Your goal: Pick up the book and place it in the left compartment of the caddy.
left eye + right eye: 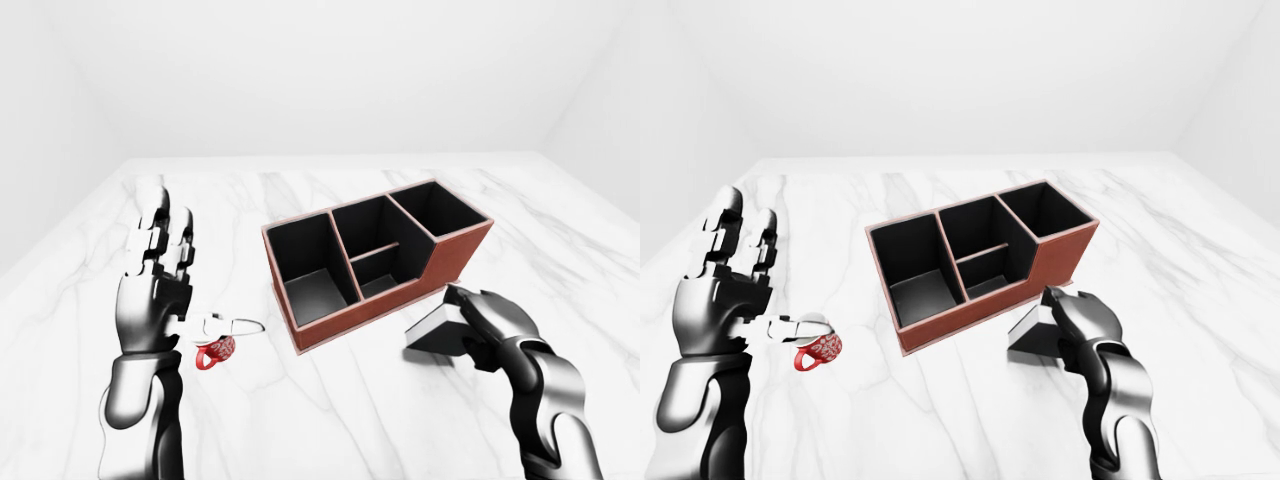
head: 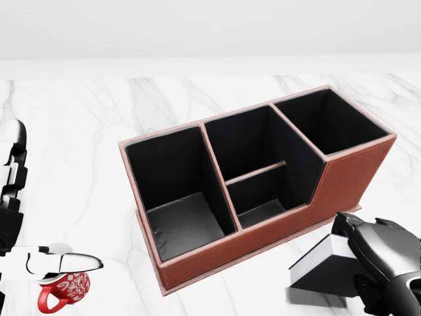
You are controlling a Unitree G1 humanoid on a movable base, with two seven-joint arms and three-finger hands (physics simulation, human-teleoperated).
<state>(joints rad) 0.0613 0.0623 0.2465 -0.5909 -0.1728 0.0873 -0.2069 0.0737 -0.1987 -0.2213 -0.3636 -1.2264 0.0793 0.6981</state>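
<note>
The brown caddy (image 2: 263, 232) with black compartments stands on the marble table in the middle of the head view; its left compartment (image 2: 185, 218) holds nothing. The book (image 2: 323, 264), dark-covered with white page edges, is tilted just off the table to the right of the caddy's low wall. My right hand (image 1: 478, 328) is closed on the book's right edge. My left hand (image 1: 158, 255) is raised at the left with its fingers open and upright, holding nothing.
A small red patterned mug (image 1: 216, 351) sits on the table just below my left thumb, left of the caddy. The white marble table (image 1: 350, 425) stretches to white walls at the top of the eye views.
</note>
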